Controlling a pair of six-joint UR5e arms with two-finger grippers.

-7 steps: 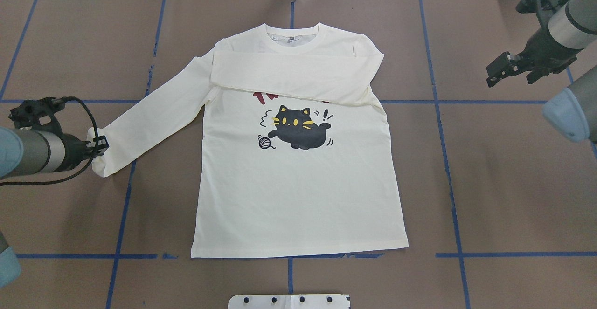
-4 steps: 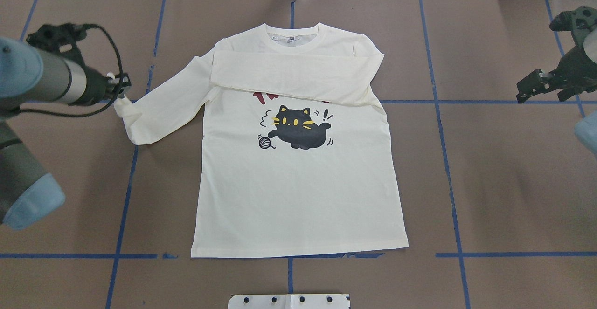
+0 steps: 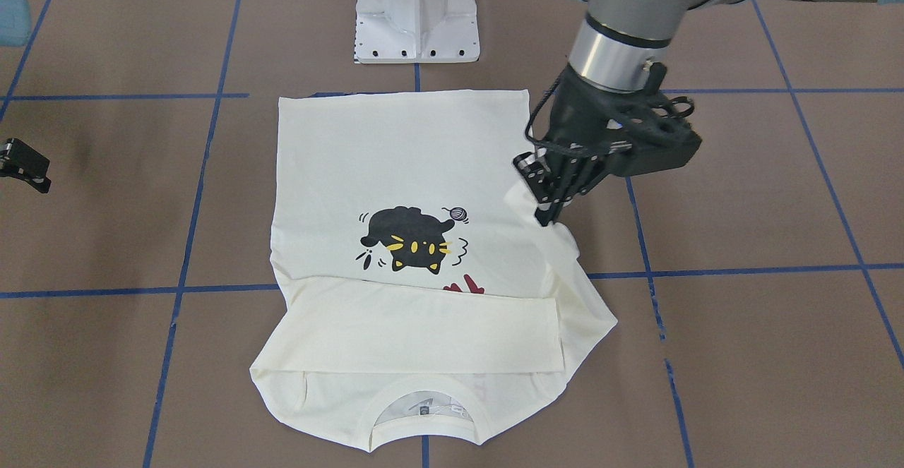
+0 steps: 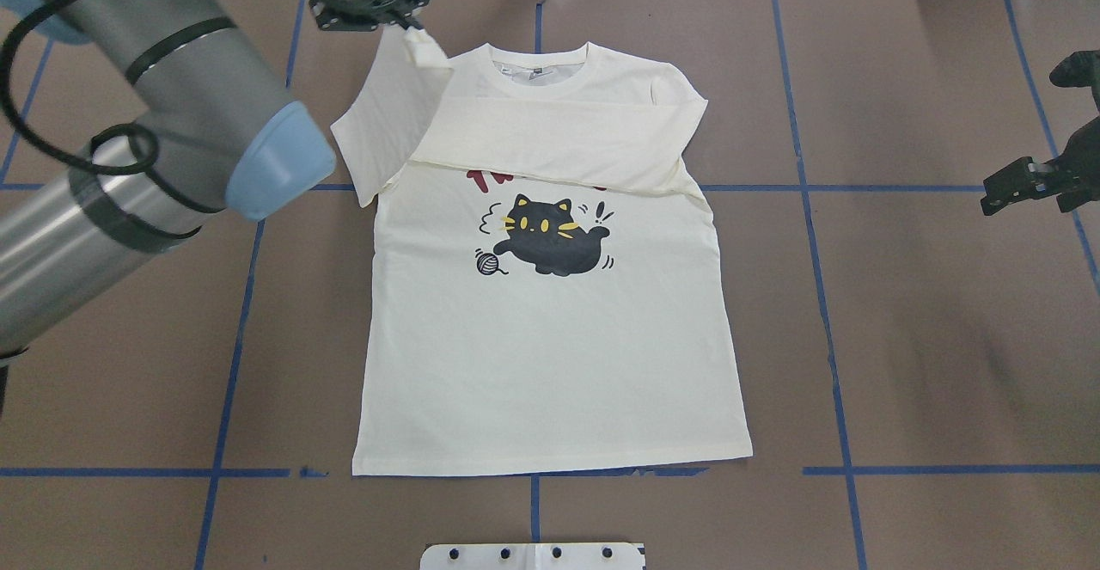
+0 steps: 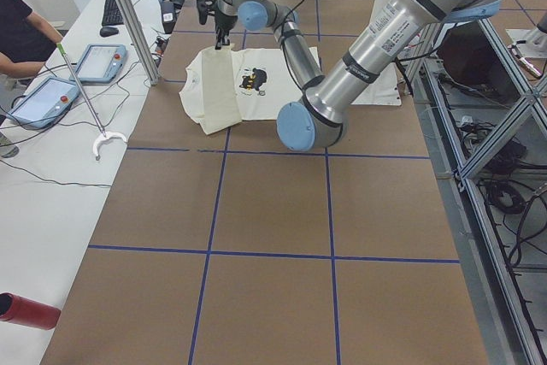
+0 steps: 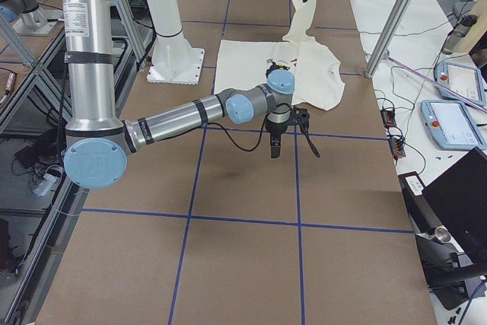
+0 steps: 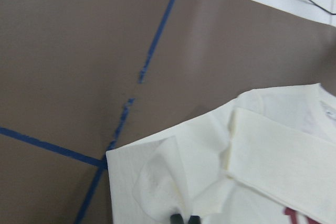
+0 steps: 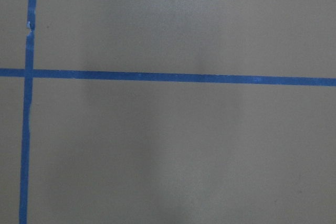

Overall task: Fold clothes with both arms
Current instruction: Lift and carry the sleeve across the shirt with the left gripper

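Note:
The cream-white shirt (image 4: 550,355) lies flat with its black cat print (image 4: 550,243) facing up and its collar at the far side. Its left sleeve (image 4: 550,136) is folded across the chest and covers most of the red lettering. My left gripper (image 4: 402,24) is shut on the cuff of the right sleeve (image 4: 387,114) and holds it up near the shoulder. From across the table, that sleeve (image 3: 565,270) hangs from the left gripper (image 3: 547,214). The cuff (image 7: 168,187) fills the bottom of the left wrist view. My right gripper (image 4: 1027,196) hovers open at the table's right edge, holding nothing.
The brown table (image 4: 902,338) is marked with blue tape lines (image 8: 168,77). The white pedestal base (image 3: 417,9) stands just beyond the shirt's hem. A person (image 5: 17,32) and tablets (image 5: 94,61) are at a side bench. A red cylinder (image 5: 26,309) lies at the near left.
My left gripper has lifted the sleeve cuff from the left side of the table up and across toward the shoulder. The right gripper has drawn back toward the right edge.

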